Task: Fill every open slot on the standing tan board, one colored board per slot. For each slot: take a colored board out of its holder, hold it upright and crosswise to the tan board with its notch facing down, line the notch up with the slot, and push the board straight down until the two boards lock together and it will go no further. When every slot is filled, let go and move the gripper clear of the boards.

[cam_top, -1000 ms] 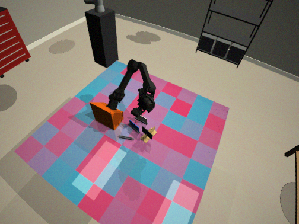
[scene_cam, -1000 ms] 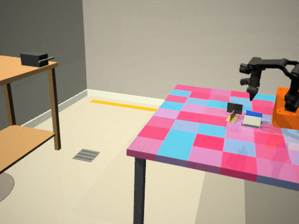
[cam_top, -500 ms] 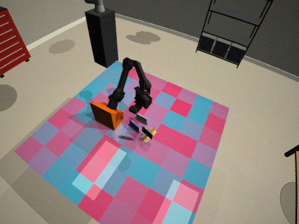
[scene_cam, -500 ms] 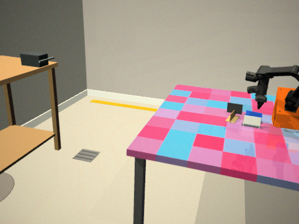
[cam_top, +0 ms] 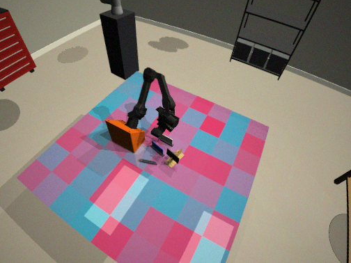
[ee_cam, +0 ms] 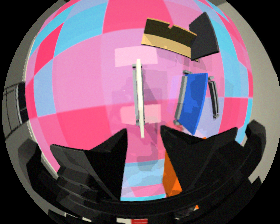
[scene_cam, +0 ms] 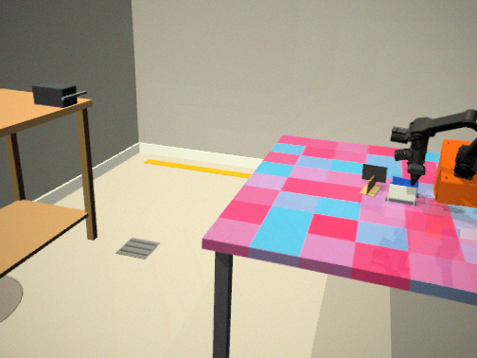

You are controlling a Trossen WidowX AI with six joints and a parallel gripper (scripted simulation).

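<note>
Gripper (cam_top: 160, 136) (scene_cam: 415, 182) (ee_cam: 144, 129) is partly open above the white board (cam_top: 166, 140) (scene_cam: 402, 193) (ee_cam: 140, 100), its fingers standing apart. White board and blue board (cam_top: 157, 148) (scene_cam: 400, 181) (ee_cam: 194, 104) stand in their holders, and black board (cam_top: 173, 156) (scene_cam: 374, 172) (ee_cam: 206, 37) stands crosswise at the tan board (cam_top: 180, 153) (scene_cam: 371, 185) (ee_cam: 170, 36).

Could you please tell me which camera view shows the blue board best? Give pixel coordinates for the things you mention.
The wrist view: the blue board's (cam_top: 157, 149) (scene_cam: 398, 181) (ee_cam: 194, 103) broad face and gray holder (ee_cam: 182, 98) show there. The top view shows a thin, dark blue sliver; the exterior, only its upper part behind the white board (cam_top: 166, 140) (scene_cam: 402, 193) (ee_cam: 140, 100).
</note>
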